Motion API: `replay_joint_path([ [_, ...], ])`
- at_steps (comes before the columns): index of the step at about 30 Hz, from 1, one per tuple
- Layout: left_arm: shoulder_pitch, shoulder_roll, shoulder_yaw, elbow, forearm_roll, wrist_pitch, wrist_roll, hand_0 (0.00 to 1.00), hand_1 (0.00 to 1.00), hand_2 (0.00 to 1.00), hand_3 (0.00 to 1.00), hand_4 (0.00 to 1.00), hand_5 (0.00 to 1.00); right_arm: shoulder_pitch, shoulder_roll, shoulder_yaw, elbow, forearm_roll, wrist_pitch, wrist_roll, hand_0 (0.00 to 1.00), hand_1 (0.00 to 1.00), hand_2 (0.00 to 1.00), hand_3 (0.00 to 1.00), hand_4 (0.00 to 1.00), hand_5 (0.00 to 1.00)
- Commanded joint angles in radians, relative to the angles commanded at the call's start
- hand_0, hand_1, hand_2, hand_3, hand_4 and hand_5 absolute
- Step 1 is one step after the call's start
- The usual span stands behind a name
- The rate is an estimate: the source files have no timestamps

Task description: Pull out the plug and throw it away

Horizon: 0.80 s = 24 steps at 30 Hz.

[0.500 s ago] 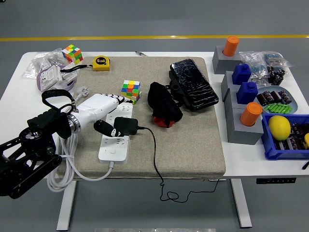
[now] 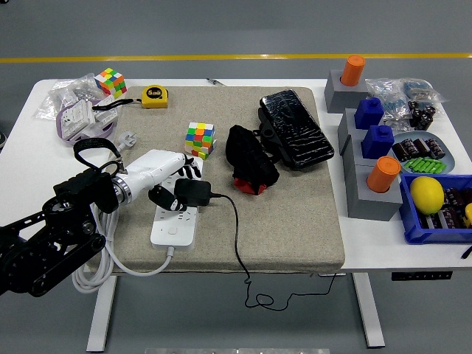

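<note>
A white power strip (image 2: 175, 220) lies on the grey mat (image 2: 295, 221) at the left. A black plug adapter (image 2: 196, 193) sits in the strip, and its black cable (image 2: 237, 243) runs off the table's front edge. My left hand (image 2: 171, 186), in a white shell with black fingers, reaches over the strip from the left. Its fingers (image 2: 164, 198) curl right beside the adapter and touch its left side. I cannot tell whether they grip it. The right arm is out of view.
Two puzzle cubes (image 2: 200, 139) (image 2: 110, 82), a yellow tape measure (image 2: 154, 96), a black bundle (image 2: 249, 158) and a black case (image 2: 295, 129) lie nearby. Grey blocks with orange and blue pieces (image 2: 369, 133) and a blue bin (image 2: 435, 206) stand right. White cord (image 2: 99, 258) coils left.
My left hand has moved right and slightly down, closing in on the black adapter. The fingers have curled more. The adapter and strip have not moved.
</note>
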<state>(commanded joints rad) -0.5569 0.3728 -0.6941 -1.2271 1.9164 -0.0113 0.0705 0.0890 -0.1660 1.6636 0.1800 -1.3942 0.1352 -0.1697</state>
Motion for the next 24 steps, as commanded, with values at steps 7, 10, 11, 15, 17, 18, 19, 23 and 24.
replay_joint_path([
  [7,-0.003,-0.006,0.004,0.001,-0.043,-0.01,0.007,0.388,0.471,0.501,0.539,0.85,0.029,-0.001,0.0,-0.004,0.0,0.001,0.001,0.0,0.64,0.678,0.687,0.605,0.998,0.475],
  [10,-0.006,-0.008,0.004,-0.002,-0.049,-0.018,0.014,0.388,0.471,0.501,0.539,0.85,0.029,0.0,0.0,-0.004,0.0,0.003,0.001,0.001,0.64,0.678,0.687,0.605,0.998,0.475],
  [11,-0.007,-0.009,0.005,-0.004,-0.051,-0.02,0.015,0.388,0.471,0.501,0.539,0.85,0.029,0.0,-0.001,-0.006,0.0,0.004,0.001,0.001,0.64,0.678,0.687,0.605,0.998,0.475],
  [15,-0.011,-0.011,0.006,-0.001,-0.051,-0.026,0.024,0.394,0.492,0.508,0.546,0.926,0.066,0.0,-0.001,-0.005,0.0,0.005,0.001,0.001,0.64,0.677,0.686,0.605,0.998,0.475],
  [17,-0.012,-0.012,0.007,-0.001,-0.049,-0.031,0.029,0.394,0.492,0.508,0.546,0.926,0.066,-0.001,-0.001,-0.005,0.0,0.004,0.001,0.001,0.64,0.677,0.686,0.605,0.998,0.475],
  [18,-0.012,-0.013,0.007,-0.001,-0.049,-0.032,0.029,0.398,0.517,0.52,0.559,0.935,0.081,-0.001,-0.001,-0.005,0.0,0.004,0.001,0.0,0.64,0.678,0.686,0.605,0.998,0.476],
  [19,-0.013,-0.013,0.007,0.0,-0.052,-0.031,0.029,0.398,0.517,0.52,0.559,0.935,0.081,-0.001,-0.001,-0.005,0.0,0.003,0.001,0.0,0.64,0.678,0.686,0.605,0.998,0.476],
  [23,-0.02,-0.018,0.012,0.01,-0.059,-0.026,0.03,0.398,0.517,0.52,0.559,0.935,0.081,-0.002,-0.001,-0.008,0.0,0.005,0.001,0.001,0.64,0.678,0.686,0.605,0.998,0.476],
  [24,-0.022,-0.018,0.014,0.012,-0.059,-0.025,0.03,0.392,0.504,0.516,0.552,0.931,0.089,-0.002,-0.001,-0.009,0.0,0.005,0.001,0.001,0.64,0.678,0.686,0.605,0.998,0.475],
])
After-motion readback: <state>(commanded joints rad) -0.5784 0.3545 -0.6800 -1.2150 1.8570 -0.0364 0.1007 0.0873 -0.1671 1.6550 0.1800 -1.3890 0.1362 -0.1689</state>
